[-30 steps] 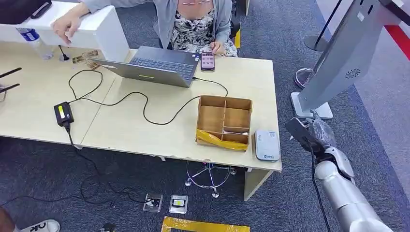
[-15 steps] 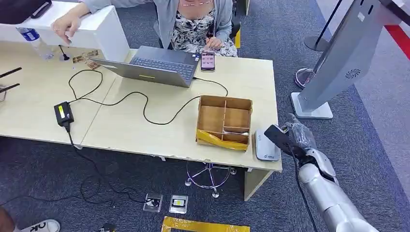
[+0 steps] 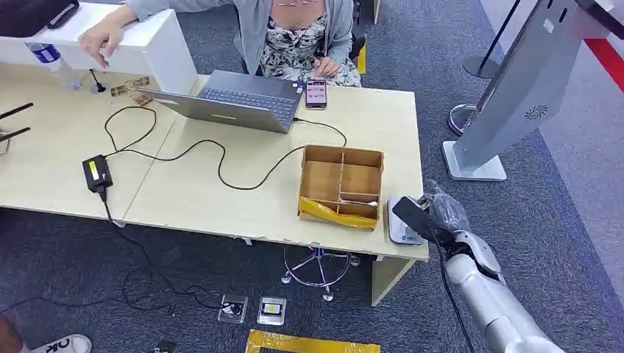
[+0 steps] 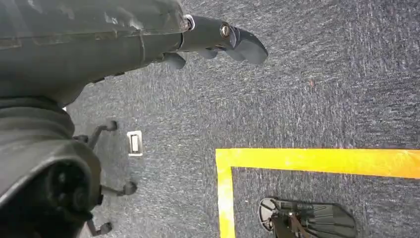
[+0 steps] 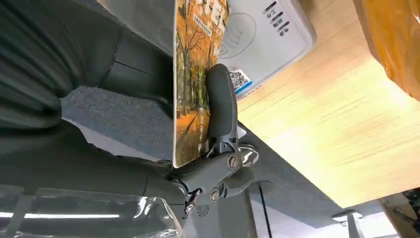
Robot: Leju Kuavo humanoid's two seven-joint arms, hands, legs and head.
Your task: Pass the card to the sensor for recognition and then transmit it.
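One card (image 5: pixel 195 74) pinched in the right hand (image 3: pixel 441 213), held just over the grey sensor (image 5: pixel 267 34) at the table (image 3: pixel 221 198) corner, left hand (image 4: pixel 218 39) hanging, fingers loosely apart, holding nothing.

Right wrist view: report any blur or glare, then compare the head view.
Right wrist view: table grain smeared by blur, glare on clear cover at the hand, card print sharp. Head view: evenly lit, sharp, card mostly hidden.

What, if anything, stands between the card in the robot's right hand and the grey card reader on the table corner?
Nothing visible does. The right hand holds the autumn-picture card right over the flat grey card reader; the partitioned cardboard box stands beside it, out of the way.
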